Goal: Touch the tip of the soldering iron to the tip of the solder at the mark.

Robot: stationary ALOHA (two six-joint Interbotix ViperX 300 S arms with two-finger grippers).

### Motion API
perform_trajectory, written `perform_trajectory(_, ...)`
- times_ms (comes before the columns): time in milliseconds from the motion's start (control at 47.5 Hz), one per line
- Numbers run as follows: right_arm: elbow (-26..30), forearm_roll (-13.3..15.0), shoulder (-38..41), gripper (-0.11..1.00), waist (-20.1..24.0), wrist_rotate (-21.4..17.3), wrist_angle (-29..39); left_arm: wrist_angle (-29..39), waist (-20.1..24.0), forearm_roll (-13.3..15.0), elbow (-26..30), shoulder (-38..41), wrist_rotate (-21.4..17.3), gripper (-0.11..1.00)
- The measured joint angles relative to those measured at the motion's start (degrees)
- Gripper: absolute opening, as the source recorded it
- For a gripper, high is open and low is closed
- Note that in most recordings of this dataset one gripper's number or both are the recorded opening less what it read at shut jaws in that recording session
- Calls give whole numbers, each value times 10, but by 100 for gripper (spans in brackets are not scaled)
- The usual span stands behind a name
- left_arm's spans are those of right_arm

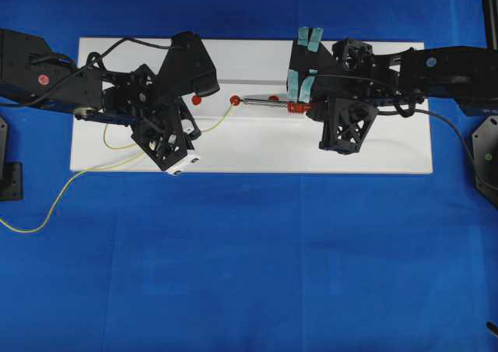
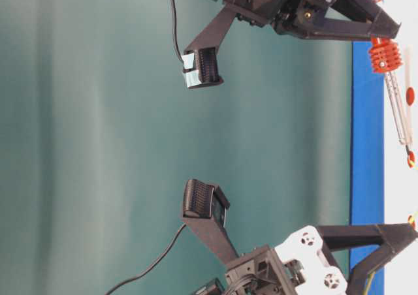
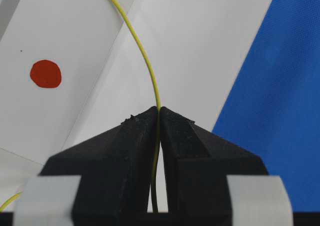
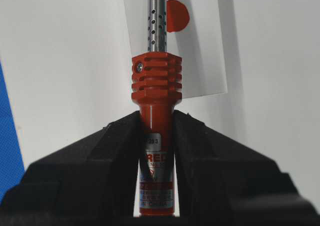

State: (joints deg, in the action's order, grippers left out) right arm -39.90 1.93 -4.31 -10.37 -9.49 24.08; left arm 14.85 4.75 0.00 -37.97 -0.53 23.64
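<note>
Solder [image 3: 142, 53] sits pinched in my left gripper [image 3: 159, 117], running toward twelve o'clock; my right gripper [image 4: 156, 120] clamps the soldering iron [image 4: 156, 93] handle, shaft pointing at twelve beside a red mark [image 4: 178, 15]

Bright, even light, soft shadows; wrist views blur up close.

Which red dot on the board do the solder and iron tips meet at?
The middle red dot: the solder arrives from the left, the soldering iron from the right. The other dots sit to either side.
</note>
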Motion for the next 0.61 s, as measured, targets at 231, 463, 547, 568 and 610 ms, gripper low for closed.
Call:
perform_trajectory(231, 0, 0, 0, 7, 1, 0, 0, 0, -1, 0, -1, -3, -5, 2)
perform_trajectory(463, 0, 0, 0, 7, 0, 0, 0, 5, 0, 0, -25, -70, -4, 2)
perform_trajectory(547, 0, 0, 0, 6, 0, 0, 0, 10, 0, 0, -41, -105, -1, 2)
perform_trajectory(568, 0, 0, 0, 7, 0, 0, 0, 10, 0, 0, -46, -113, -1, 2)
perform_trajectory(610, 0, 0, 0, 7, 0, 0, 0, 11, 0, 0, -55, -133, 1, 2)
